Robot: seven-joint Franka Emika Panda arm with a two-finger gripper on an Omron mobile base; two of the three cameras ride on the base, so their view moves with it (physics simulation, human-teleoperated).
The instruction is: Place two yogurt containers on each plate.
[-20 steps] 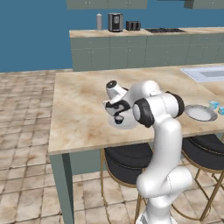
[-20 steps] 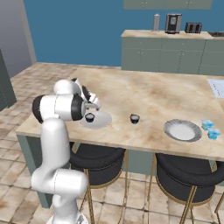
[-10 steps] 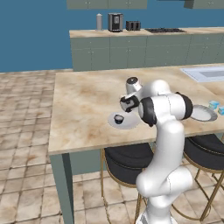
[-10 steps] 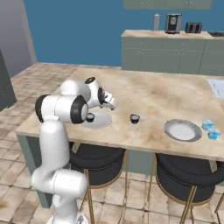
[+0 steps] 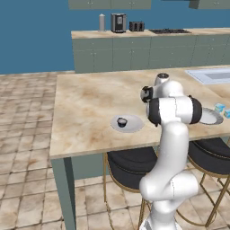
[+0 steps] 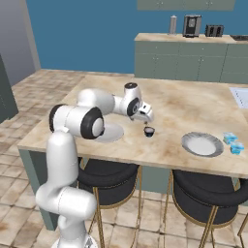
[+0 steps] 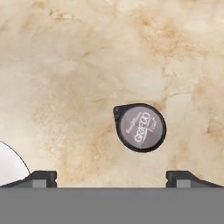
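Gripper [image 6: 146,116] jaws wide, empty, hovering above a dark yogurt cup [image 7: 140,127] on the bare worktop [image 6: 193,106]. Second dark cup [image 5: 121,121] sits on left plate [image 5: 127,124]. Two blue cups [image 6: 234,143] lie beside right plate [image 6: 202,144].

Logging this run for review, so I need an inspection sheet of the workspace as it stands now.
Surface: marbled beige island counter, with a sink at its far right.
Job's things: one dark yogurt cup sits on the left plate; a second dark yogurt cup stands on the counter between the plates; the right plate is bare; two light blue cups rest on the counter just beyond it.
Clutter: nothing seen.
Grippers: the pincer is open, empty, above the second dark cup.
Cables: nothing seen.
Surroundings: black stools under the island; rear counter with small appliances.
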